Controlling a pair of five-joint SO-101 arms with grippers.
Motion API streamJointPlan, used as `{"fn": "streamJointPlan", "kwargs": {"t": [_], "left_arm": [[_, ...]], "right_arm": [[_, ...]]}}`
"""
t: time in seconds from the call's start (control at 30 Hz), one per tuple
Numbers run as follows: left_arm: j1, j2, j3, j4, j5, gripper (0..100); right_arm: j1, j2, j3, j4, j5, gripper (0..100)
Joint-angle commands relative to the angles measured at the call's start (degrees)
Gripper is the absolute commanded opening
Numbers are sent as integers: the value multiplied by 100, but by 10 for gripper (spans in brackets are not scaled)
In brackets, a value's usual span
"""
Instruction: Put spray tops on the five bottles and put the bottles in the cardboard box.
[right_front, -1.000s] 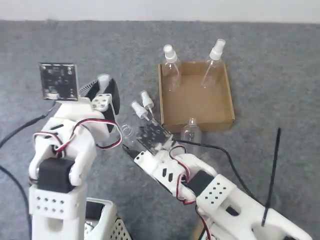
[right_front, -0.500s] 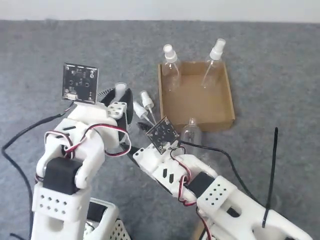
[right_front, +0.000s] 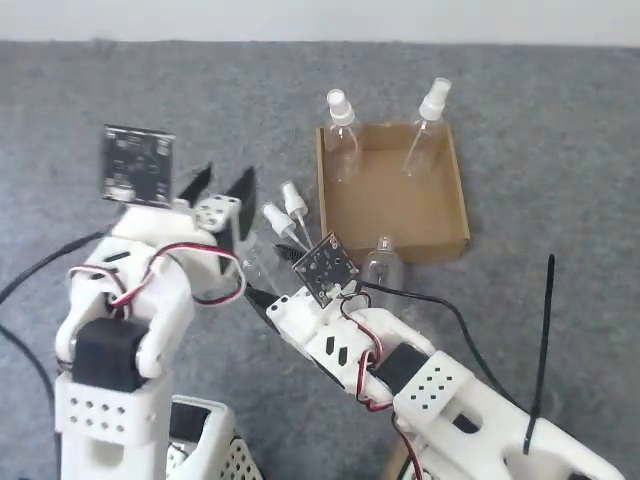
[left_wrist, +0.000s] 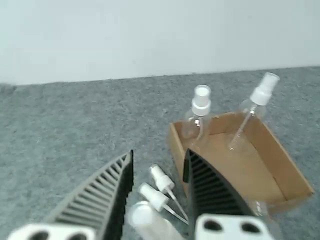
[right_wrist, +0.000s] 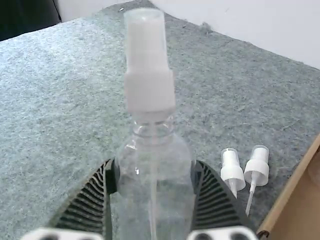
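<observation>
The right gripper has its jaws clamped on the belly of the held bottle. Its long axis runs upright, across the jaws, and its top is on and points up. The left gripper hangs close by that top with jaws apart and nothing between them.

We judge the next move to be the carry to the box, which lies beyond the loose tops on the right arm's side. That makes the right arm the nearer one.

We count four bottles:
- Two capped bottles stand in the box.
- One bare bottle stands just beside its near wall.
- One is the held bottle.

We count five tops, two of them loose.
</observation>
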Motion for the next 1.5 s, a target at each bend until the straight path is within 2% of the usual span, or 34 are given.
{"fn": "streamJointPlan", "kwargs": {"t": [0.0, 0.1, 0.23, 0.53, 0.73, 0.9, 1.03, 1.1, 1.17, 1.27, 1.37, 1.47], "left_arm": [[-571, -44, -31, -246, -105, 99], [-747, -44, 303, -563, -290, 67], [-607, -44, 866, -765, -440, 66], [193, -88, 1174, -457, -686, 62], [255, -97, 1130, -299, -730, 64], [-220, -97, 224, -167, -809, 66], [-826, -123, -743, 457, -844, 66], [-967, -273, -813, 738, -844, 66], [-967, -580, -462, 756, -844, 66], [-976, -1187, 567, 141, -835, 66], [-958, -1855, 1631, -440, -466, 72], [-800, -2435, 2404, -774, -396, 132]], "right_arm": [[119, -295, -26, -127, -53, 6], [119, -295, -26, -119, -53, 6], [119, -295, -26, -110, -53, 6], [119, -295, -26, -101, -53, 6], [119, -295, -26, -101, -53, 6], [119, -295, -26, -101, -53, 6], [119, -295, -26, -92, -53, 6], [119, -295, -35, -92, -53, 6], [189, -303, -53, -92, -53, 6], [470, -303, -132, -48, -62, 6], [822, -303, -501, 523, -79, 6], [1086, -303, -1029, 1235, -88, 6]]}}
